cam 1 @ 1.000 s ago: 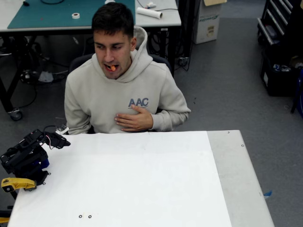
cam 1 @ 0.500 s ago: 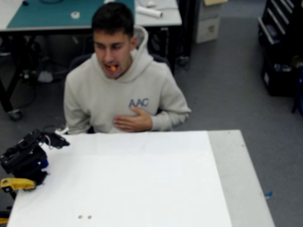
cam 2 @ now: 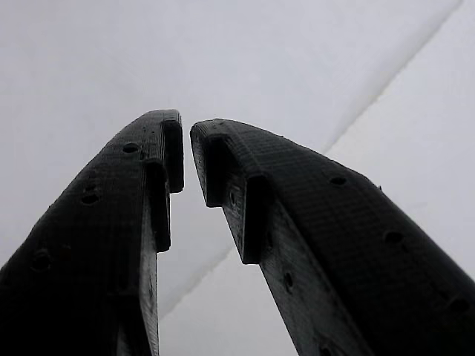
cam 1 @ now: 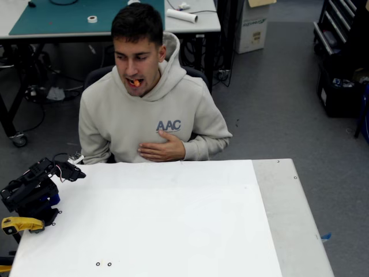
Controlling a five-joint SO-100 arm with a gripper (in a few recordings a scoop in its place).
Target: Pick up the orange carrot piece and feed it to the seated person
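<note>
The orange carrot piece (cam 1: 135, 82) sits in the open mouth of the seated person (cam 1: 151, 118), who faces the table in a beige hoodie with one hand flat on the chest. My black arm is folded at the table's left edge, far from the person, and its gripper (cam 1: 74, 172) points toward the white tabletop. In the wrist view the two black fingers (cam 2: 159, 159) stand almost together with a thin gap at the tips. The gripper (cam 2: 186, 152) holds nothing, and white surface lies behind it.
The white table (cam 1: 173, 219) has a grey strip along its right side and two small rings near the front left. A yellow tool handle (cam 1: 22, 224) lies by the arm's base. Behind the person stand a workbench (cam 1: 69, 20), a cardboard box (cam 1: 252, 26) and dark shelving.
The person's hand on the chest has shifted slightly. The arm and gripper have not moved, and the carrot piece stays in the mouth.
</note>
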